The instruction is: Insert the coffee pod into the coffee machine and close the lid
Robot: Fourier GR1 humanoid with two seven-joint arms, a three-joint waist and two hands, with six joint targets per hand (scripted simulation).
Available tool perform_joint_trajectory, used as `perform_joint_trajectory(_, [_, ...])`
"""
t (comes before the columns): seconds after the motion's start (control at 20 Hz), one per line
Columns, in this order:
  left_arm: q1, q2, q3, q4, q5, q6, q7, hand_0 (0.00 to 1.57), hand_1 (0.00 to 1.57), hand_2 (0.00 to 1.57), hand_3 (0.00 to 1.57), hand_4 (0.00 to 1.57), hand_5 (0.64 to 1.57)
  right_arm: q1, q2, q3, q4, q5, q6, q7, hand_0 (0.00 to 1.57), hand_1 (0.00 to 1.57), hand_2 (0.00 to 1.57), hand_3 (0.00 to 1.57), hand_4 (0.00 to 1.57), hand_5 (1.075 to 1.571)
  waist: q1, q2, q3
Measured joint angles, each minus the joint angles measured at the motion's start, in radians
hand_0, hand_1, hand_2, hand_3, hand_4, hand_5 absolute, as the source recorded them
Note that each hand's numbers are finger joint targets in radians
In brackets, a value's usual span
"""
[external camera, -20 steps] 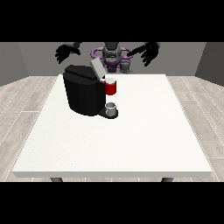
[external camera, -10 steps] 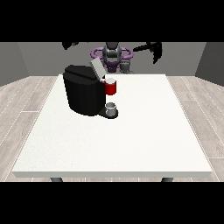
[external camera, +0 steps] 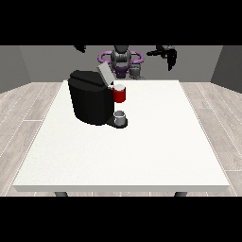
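Note:
The black coffee machine stands on the white table, left of the middle. Its grey lid is tilted up and open. At the machine's front, under the lid, sits a red cylinder with a pale top; I cannot tell whether this is the pod. A small silver cup rests on the machine's base. The hand at the view's right hangs high above the far right of the table with its fingers pointing down, holding nothing. Only a sliver of the hand at the view's left shows at the scene's top edge.
The robot's body stands behind the far table edge, just behind the machine. White tabletop stretches to the right of the machine and towards the near edge. Both hands are far above the machine and the table.
Only the arm at the view's left has risen. The hand at the view's left has climbed almost out of the scene, and the one at the right has shifted a little to the right and turned its fingers down. The machine is unchanged.

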Motion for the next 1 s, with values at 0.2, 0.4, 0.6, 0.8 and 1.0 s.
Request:
perform_joint_trajectory(0.2, [0.037, -0.009, -0.035, -0.096, 0.042, 0.005, 0.031, 0.00, 0.00, 0.00, 0.00, 0.22, 1.571, -0.024, 0.007, -0.002, 0.047, 0.012, 0.008, -0.029, 0.00, 0.00, 0.00, 0.00, 0.00, 1.571, 0.023, 0.029, 0.0003])
perform_joint_trajectory(0.4, [0.087, -0.014, -0.065, -0.193, 0.080, 0.002, 0.058, 0.00, 0.00, 0.00, 0.00, 0.00, 1.571, -0.064, -0.002, -0.036, 0.104, -0.014, 0.037, -0.042, 0.00, 0.00, 0.00, 0.00, 0.00, 1.571, 0.039, 0.065, 0.0003])
perform_joint_trajectory(0.6, [0.129, -0.009, -0.092, -0.286, 0.127, 0.011, 0.106, 0.00, 0.00, 0.00, 0.00, 0.00, 1.571, -0.113, 0.000, -0.056, 0.162, -0.020, 0.039, -0.037, 0.00, 0.00, 0.00, 0.00, 0.00, 1.571, 0.044, 0.097, 0.0004])
perform_joint_trajectory(0.8, [0.186, -0.002, -0.107, -0.375, 0.164, 0.019, 0.126, 0.00, 0.00, 0.00, 0.00, 0.00, 1.571, -0.144, 0.001, -0.064, 0.214, -0.017, 0.054, -0.071, 0.00, 0.00, 0.00, 0.00, 0.00, 1.571, 0.031, 0.137, 0.0004])
perform_joint_trajectory(1.0, [0.215, 0.008, -0.123, -0.445, 0.175, 0.037, 0.153, 0.00, 0.00, 0.00, 0.00, 0.00, 1.571, -0.188, 0.020, -0.056, 0.258, -0.002, 0.048, -0.086, 0.00, 0.00, 0.00, 0.00, 0.00, 1.571, 0.018, 0.170, 0.0004])
